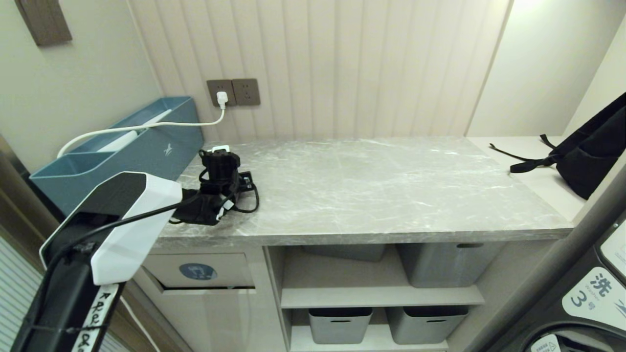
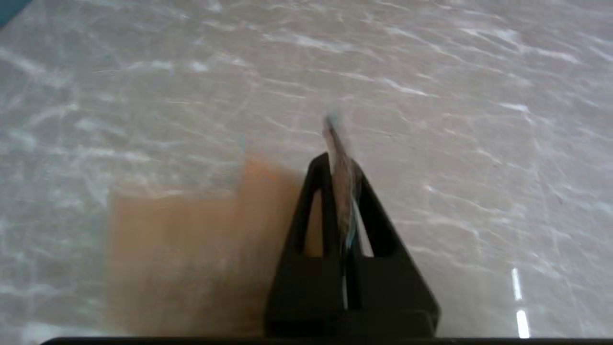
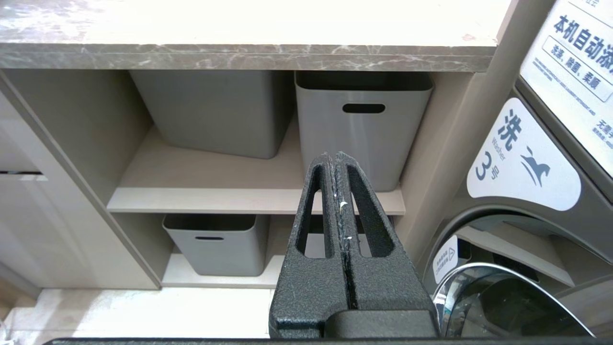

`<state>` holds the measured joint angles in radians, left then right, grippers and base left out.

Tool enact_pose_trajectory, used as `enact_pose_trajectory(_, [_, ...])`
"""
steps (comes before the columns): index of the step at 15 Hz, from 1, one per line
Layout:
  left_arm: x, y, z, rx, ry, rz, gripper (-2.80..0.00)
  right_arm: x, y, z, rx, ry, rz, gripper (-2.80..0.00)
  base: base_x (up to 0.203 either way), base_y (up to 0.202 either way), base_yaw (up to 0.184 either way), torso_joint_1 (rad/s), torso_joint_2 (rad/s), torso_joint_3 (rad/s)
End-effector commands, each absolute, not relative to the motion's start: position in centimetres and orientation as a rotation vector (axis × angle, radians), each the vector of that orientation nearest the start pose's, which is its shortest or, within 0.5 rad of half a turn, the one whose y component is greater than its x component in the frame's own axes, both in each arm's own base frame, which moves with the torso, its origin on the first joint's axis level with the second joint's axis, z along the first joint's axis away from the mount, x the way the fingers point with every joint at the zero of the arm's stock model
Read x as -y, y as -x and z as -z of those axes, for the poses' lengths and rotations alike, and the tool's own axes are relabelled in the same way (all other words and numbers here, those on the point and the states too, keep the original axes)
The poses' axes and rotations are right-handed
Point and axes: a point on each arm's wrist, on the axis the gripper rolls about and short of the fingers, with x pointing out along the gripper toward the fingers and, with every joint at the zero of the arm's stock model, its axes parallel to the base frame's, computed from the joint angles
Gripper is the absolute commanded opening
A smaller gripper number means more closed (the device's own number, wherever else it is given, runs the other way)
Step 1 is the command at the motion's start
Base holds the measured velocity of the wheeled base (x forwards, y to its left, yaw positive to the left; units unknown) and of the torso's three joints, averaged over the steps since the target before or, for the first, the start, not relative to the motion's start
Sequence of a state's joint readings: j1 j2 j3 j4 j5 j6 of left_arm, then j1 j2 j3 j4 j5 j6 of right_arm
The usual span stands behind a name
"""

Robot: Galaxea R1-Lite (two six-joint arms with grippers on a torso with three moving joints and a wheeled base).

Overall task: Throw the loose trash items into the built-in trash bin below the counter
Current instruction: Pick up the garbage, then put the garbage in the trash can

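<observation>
The left gripper [image 2: 341, 160] hovers over the left front of the counter [image 1: 371, 195], fingers pressed together on a thin item just above the marble. Below that corner, the built-in trash bin [image 1: 198, 272] shows its blue oval sticker. The right gripper [image 3: 335, 160], fingers together and empty, faces grey storage tubs [image 3: 364, 124] under the counter.

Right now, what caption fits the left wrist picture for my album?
Left claw shut on a thin item, above the grey marble counter.
</observation>
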<state>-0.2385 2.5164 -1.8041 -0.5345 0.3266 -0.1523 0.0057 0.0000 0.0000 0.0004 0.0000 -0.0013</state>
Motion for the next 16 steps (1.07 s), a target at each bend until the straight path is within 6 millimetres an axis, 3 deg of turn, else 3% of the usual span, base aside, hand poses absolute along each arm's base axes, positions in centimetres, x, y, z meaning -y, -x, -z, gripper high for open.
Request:
enact_pose_trajectory(1, [11.7, -50.9, -11.1, -0.143, 0.111, -0.1, -2.8, 0.0, 2.3, -7.5, 0.002, 0.002, -0.006, -2.8, 0.0, 0.0, 0.0, 0.0, 0.0, 0.0])
enact_pose_trajectory(5, [11.5, -49.5, -12.6, -0.151, 0.114, -0.081, -2.8, 0.0, 2.3, -7.5, 0.002, 0.002, -0.006, -2.8, 0.0, 0.0, 0.0, 0.0, 0.0, 0.0])
enact_pose_trajectory(8, [12.2, -44.4, -16.7, -0.168, 0.139, 0.007, -2.8, 0.0, 2.3, -7.5, 0.002, 0.002, -0.006, -2.8, 0.0, 0.0, 0.0, 0.0, 0.0, 0.0])
enact_pose_trajectory(12, [10.5, -31.9, -22.7, -0.16, 0.213, 0.154, -2.8, 0.0, 2.3, -7.5, 0.002, 0.002, -0.006, -2.8, 0.0, 0.0, 0.0, 0.0, 0.0, 0.0])
enact_pose_trajectory(14, [8.4, -24.7, -23.1, -0.164, 0.211, 0.202, -2.8, 0.0, 2.3, -7.5, 0.002, 0.002, -0.006, -2.8, 0.0, 0.0, 0.0, 0.0, 0.0, 0.0])
enact_pose_trajectory(16, [6.4, -19.0, -22.8, -0.134, 0.192, 0.226, -2.8, 0.0, 2.3, -7.5, 0.002, 0.002, -0.006, -2.8, 0.0, 0.0, 0.0, 0.0, 0.0, 0.0])
